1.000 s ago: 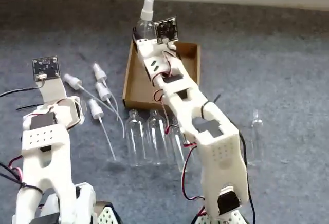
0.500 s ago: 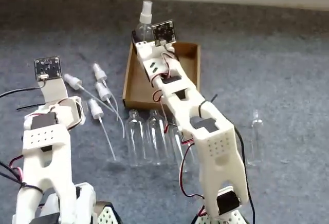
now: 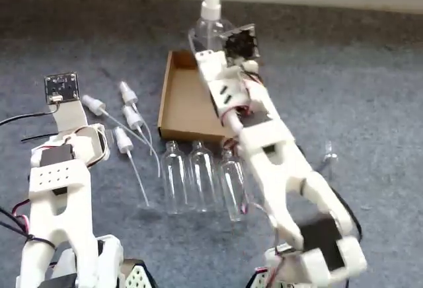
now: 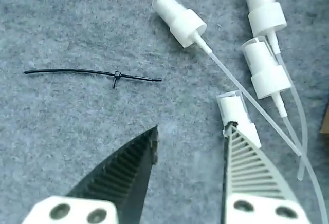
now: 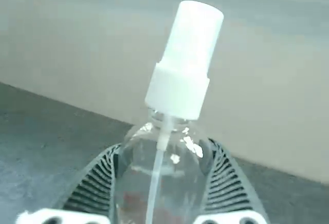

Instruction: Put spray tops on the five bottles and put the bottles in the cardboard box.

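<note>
the right gripper (image 5: 162, 185) is pinching the capped bottle (image 3: 210, 34) by its clear body, one ribbed finger on each side. the bottle's white spray top (image 5: 185, 59) is seated and points up. the bottle hangs raised off the table with its long axis close to upright, and in the high view it sits at the far end of the cardboard box (image 3: 185, 96), just right of the box's middle line.

the box lies open-topped on the table with its long side running near to far, so from the gripper its free floor lies down and toward the near left. as i judge it, the coming move turns on this: the bottle is to go off to the right, away from the box, and be let go on the table there.

the right arm stretches along the box's right side and is plainly the nearer one. the left gripper (image 4: 191, 131) is about half open and holds nothing, low over the table on the left, with one fingertip just beside a loose spray top (image 4: 236, 112). three uncapped bottles (image 3: 201, 176) lie side by side just near of the box, and a fourth (image 3: 328, 162) lies to the right.
</note>
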You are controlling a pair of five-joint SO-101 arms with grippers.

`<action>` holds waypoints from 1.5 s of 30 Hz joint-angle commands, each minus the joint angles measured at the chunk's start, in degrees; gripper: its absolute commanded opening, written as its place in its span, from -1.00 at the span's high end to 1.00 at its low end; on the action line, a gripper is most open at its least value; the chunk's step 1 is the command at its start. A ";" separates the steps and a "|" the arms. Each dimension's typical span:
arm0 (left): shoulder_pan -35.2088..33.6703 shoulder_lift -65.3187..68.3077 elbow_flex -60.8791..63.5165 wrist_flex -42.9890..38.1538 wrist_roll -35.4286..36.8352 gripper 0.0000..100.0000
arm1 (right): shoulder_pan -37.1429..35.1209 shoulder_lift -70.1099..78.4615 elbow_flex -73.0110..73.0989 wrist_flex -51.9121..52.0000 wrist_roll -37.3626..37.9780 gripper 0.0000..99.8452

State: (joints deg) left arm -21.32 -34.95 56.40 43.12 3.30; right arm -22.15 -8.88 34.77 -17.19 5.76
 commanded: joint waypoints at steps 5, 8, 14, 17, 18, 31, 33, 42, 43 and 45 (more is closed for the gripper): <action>1.10 -1.54 0.66 -2.11 0.09 0.60 | 14.99 -27.47 2.86 41.63 15.38 0.99; 1.10 -1.54 1.71 -3.69 0.09 0.60 | 24.57 -29.41 -0.22 54.99 21.98 0.99; 2.24 -1.54 2.15 -4.04 0.09 0.60 | 41.63 -18.95 -2.95 59.47 31.74 0.99; 3.38 -1.54 2.24 -3.96 0.09 0.60 | 47.96 -10.51 -5.85 59.47 35.25 0.99; 3.38 -1.54 2.24 -3.96 0.09 0.60 | 49.89 -7.96 -7.08 59.47 36.04 0.99; 3.56 -1.54 2.33 -3.96 0.09 0.60 | 59.21 23.16 -20.70 60.00 46.24 0.99; 3.56 -1.54 2.33 -3.96 0.09 0.60 | 59.38 25.36 -21.23 60.44 47.38 0.95; 3.56 -1.54 2.33 -3.96 0.09 0.60 | 58.95 26.77 -29.14 79.25 47.38 0.43; 3.56 -1.54 2.33 -3.96 0.09 0.60 | 58.95 26.77 -31.08 82.15 47.30 0.43; 3.56 -1.54 2.33 -3.96 0.09 0.60 | 58.68 26.77 -34.95 87.69 47.21 0.43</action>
State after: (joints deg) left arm -18.95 -34.95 59.03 39.96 3.30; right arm 36.48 18.46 6.73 63.08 52.53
